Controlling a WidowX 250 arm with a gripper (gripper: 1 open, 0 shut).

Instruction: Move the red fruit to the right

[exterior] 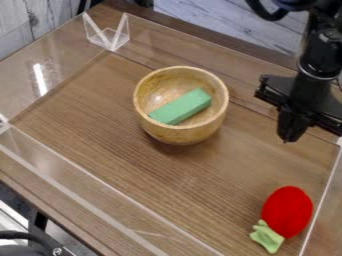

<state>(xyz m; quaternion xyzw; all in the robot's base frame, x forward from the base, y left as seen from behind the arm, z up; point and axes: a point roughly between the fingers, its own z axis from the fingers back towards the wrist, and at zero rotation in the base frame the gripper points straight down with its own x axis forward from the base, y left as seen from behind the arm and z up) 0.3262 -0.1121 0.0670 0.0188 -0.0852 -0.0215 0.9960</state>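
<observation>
Near the lower right corner of the table (100, 150), by its right edge, lies the red fruit (287, 211), its leafy end (267, 237) pointing down and a little to the left in the view, its rounded end up and slightly right. The gripper (286, 139) hangs above it in the view, on the right side of the scene, its tip pointing down and to the left, well apart from the fruit. Its fingers look pressed together, with nothing pinched in them. What the coming move turns on is this line between the two: from the hand, the fruit lies almost straight down the view, hardly to either side. The long axis of the fruit runs nearly along that same line, leaning only a little. If the fruit has yet to go further right, the hand would, in my judgement, have to travel down the view and then open across the narrow width of the fruit, or come in on its left flank and push. Little table remains on its right, so a hard push could send it against the edge. As it lies, the fruit is already well to the right of the bowl (214, 121), and the job may be as good as done.
</observation>
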